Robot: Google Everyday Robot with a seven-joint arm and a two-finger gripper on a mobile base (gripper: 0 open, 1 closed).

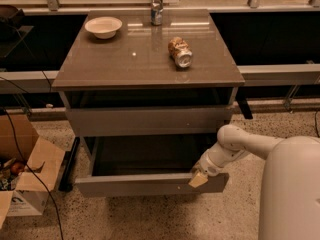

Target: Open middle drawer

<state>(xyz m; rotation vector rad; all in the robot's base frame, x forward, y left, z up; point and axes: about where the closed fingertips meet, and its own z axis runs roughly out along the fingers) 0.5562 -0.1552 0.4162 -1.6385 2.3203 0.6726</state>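
My claw (pixel 199 178) sits right-end on the middle drawer (pixel 145 185), at its top lip; clamped or not, I can't tell. Stiff, handleless, likely light-sliding.

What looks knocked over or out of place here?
A tipped can lies on its side on the countertop, while the upright can stands at the back edge. The gripper is at the right end of the open middle drawer.

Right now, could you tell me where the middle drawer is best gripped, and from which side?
Grip the middle drawer by its front's top edge, coming from above at the right: the flat front has no handle, and that lip is exposed. The gripper sits there.
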